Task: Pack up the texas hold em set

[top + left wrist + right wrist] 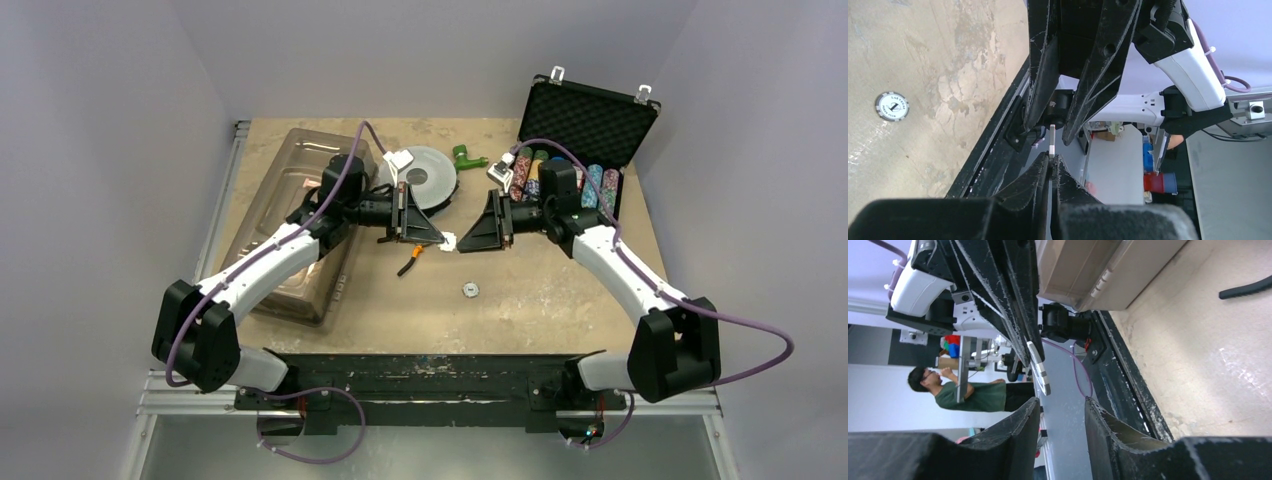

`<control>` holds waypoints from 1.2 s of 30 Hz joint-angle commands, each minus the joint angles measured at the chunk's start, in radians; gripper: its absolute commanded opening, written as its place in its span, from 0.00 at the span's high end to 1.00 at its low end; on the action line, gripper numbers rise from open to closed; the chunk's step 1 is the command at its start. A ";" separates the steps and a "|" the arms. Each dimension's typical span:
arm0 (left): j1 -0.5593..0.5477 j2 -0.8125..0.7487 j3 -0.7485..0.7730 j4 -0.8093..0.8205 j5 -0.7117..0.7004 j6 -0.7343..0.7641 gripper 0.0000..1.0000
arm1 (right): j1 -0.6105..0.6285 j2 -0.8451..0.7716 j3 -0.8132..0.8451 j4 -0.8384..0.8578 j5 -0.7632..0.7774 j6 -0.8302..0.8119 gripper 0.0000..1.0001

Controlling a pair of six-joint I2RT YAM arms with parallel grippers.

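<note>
Closest to the arm bases, a loose chip (470,290) lies flat on the table (560,295). Just beyond it my two grippers meet tip to tip over the table's middle. The left gripper (1051,159) is pinched tight on a white chip (1052,140), which it holds edge-on. The right gripper (1062,405) has its jaws parted, its fingers either side of that chip's free end, apparently not touching it. At the far right the briefcase (590,120) stands open, with chip rows (597,183) inside.
</note>
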State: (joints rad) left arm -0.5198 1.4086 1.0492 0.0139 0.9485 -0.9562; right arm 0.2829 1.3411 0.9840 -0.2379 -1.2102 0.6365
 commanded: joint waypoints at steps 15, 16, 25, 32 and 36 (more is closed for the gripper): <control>-0.003 0.006 -0.015 0.094 0.050 -0.052 1.00 | 0.054 -0.029 -0.099 0.459 -0.013 0.328 0.95; -0.003 0.010 -0.013 0.087 0.049 -0.050 1.00 | 0.055 -0.029 -0.102 0.471 -0.014 0.330 1.00; 0.001 -0.048 0.209 -0.556 -0.369 0.298 0.31 | -0.012 0.030 0.011 -0.048 0.224 0.064 1.00; 0.000 -0.077 0.332 -0.789 -0.552 0.444 0.09 | -0.255 0.132 0.131 -0.395 0.501 0.043 1.00; 0.000 -0.077 0.352 -0.824 -0.555 0.479 0.08 | -0.383 0.246 0.253 -0.576 0.629 0.105 1.00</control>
State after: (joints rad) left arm -0.5194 1.3426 1.3590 -0.7071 0.4576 -0.5751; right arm -0.0032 1.5196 1.1088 -0.5571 -0.7635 0.7177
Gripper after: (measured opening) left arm 0.917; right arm 0.014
